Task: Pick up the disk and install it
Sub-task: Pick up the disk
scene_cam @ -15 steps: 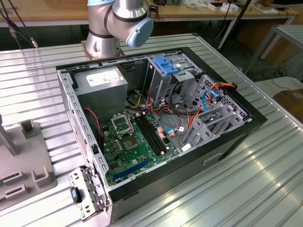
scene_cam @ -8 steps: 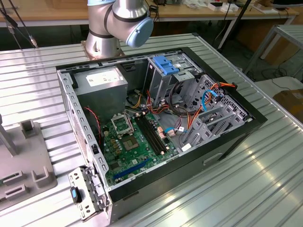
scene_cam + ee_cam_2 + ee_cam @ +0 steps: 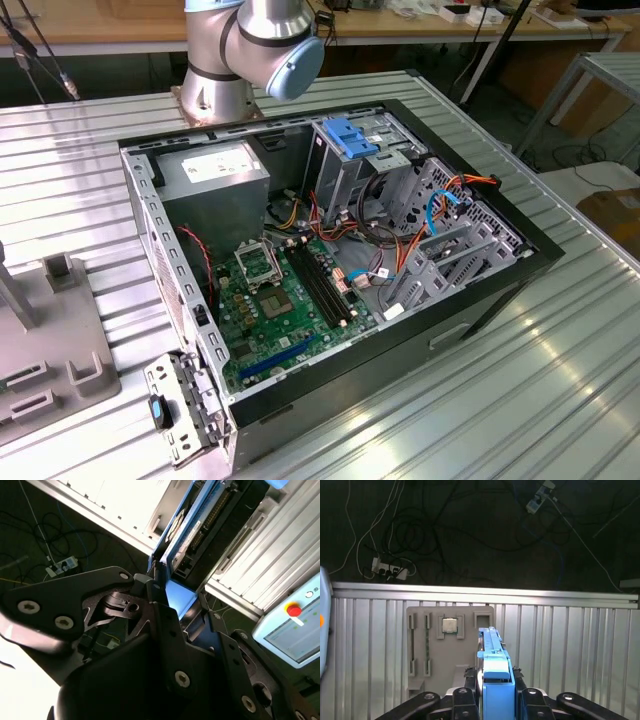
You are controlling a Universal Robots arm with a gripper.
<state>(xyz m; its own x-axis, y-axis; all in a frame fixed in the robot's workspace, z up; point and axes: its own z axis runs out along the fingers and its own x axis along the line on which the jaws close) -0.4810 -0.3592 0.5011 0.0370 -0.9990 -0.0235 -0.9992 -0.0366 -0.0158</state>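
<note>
Jaws clamped on disk; grey tray holds CPU chip, open PC case holds mobo & PSU

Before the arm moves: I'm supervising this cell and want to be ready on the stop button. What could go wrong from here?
1. The gripper clamps the disk at one end only. Most of it sticks out past the grip, so it may tilt or slip.
2. Loose orange and blue cables lie around the drive cage in the open case; the disk could snag them.
</note>
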